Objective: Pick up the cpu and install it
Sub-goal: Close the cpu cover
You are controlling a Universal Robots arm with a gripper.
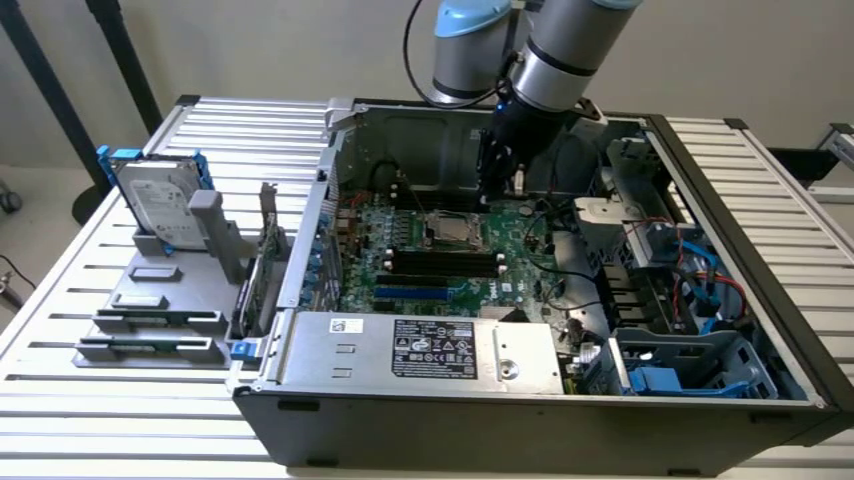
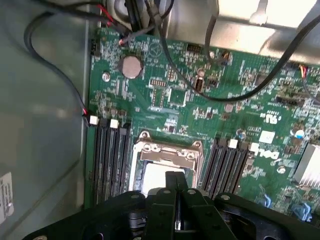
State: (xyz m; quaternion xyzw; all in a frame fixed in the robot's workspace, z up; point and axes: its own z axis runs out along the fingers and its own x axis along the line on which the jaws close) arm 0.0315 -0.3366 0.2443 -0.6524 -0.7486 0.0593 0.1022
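Note:
The cpu is a dull silver square lying flat inside the metal-framed socket on the green motherboard of the open computer case. In the wrist view the cpu shows pale within the socket frame, partly hidden by my black fingers. My gripper hangs inside the case just above the board, slightly towards the exterior view's right of the socket. The gripper is shut, and nothing shows between its fingers.
Black memory slots flank the socket on both sides. Loose black cables cross the board. A silver power supply fills the case front. Outside the case stand a hard drive in a blue frame and grey blocks.

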